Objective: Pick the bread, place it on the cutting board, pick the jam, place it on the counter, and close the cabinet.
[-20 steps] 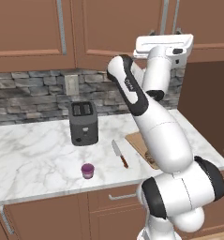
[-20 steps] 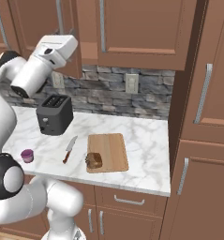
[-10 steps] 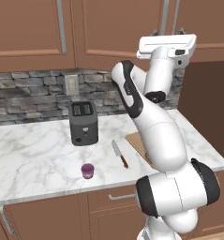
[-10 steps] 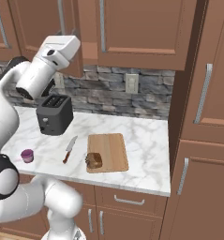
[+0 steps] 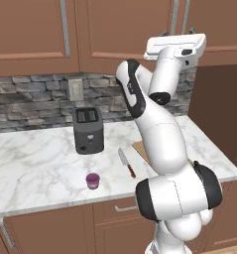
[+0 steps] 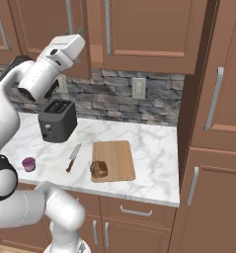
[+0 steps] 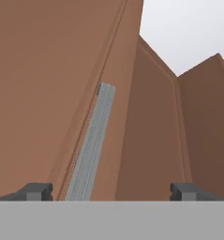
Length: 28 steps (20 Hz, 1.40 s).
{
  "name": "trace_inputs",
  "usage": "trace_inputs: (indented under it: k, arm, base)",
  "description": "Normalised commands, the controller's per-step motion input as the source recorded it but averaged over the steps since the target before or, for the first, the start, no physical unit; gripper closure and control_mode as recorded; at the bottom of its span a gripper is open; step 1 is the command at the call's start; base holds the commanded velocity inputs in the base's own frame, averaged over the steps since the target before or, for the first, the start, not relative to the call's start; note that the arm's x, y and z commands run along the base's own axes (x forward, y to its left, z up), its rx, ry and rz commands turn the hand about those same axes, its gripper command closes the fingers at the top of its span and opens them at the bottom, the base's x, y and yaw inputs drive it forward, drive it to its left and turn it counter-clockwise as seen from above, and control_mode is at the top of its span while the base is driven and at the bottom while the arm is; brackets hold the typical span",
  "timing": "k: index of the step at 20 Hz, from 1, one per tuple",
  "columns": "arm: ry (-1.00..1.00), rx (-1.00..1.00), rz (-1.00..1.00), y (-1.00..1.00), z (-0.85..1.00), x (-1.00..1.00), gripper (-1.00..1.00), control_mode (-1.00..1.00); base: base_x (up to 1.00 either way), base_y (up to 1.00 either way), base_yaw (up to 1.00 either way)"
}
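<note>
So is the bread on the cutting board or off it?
On it: the bread sits at the near left corner of the cutting board, beside the knife.

place: kitchen | signs: wood cabinet point(image 6: 149, 29), marble counter point(image 5: 35, 158), toaster point(image 5: 88, 130), stone backsplash point(image 6: 154, 99), knife point(image 6: 73, 157)

The bread point(image 6: 99, 169), a dark-brown crusty lump, is set on the near left corner of the cutting board point(image 6: 117, 158), a flat tan wooden rectangle laid on the white marble counter point(image 6: 156, 153). The purple jam point(image 5: 92, 180) jar is stood upright near the counter's front edge. The reddish-brown cabinet point(image 6: 149, 29) is hung above, its door point(image 7: 52, 93) seen close, with a silver bar handle point(image 7: 91, 145).
</note>
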Motion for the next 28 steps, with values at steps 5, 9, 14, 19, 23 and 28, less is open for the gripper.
trace_inputs:
  k: [5, 9, 14, 19, 23, 28]
  arm:
    - [-0.08, 0.01, -0.11, -0.07, -0.06, 0.52, -1.0, -1.0]
    - [-0.08, 0.02, -0.08, -0.07, -0.09, 0.51, -1.0, -1.0]
    - [-0.08, 0.02, -0.07, -0.08, -0.08, 0.49, -1.0, -1.0]
    - [-0.07, 0.02, -0.06, -0.08, -0.09, 0.44, -1.0, -1.0]
    - [-0.07, 0.01, -0.06, -0.05, -0.11, 0.4, -1.0, -1.0]
    - [-0.08, 0.0, -0.06, -0.02, -0.16, 0.4, -1.0, -1.0]
  base:
    - [0.0, 0.0, 0.0]
    - [0.0, 0.0, 0.0]
    - [0.0, 0.0, 0.0]
    - [0.0, 0.0, 0.0]
    - [0.0, 0.0, 0.0]
    - [0.0, 0.0, 0.0]
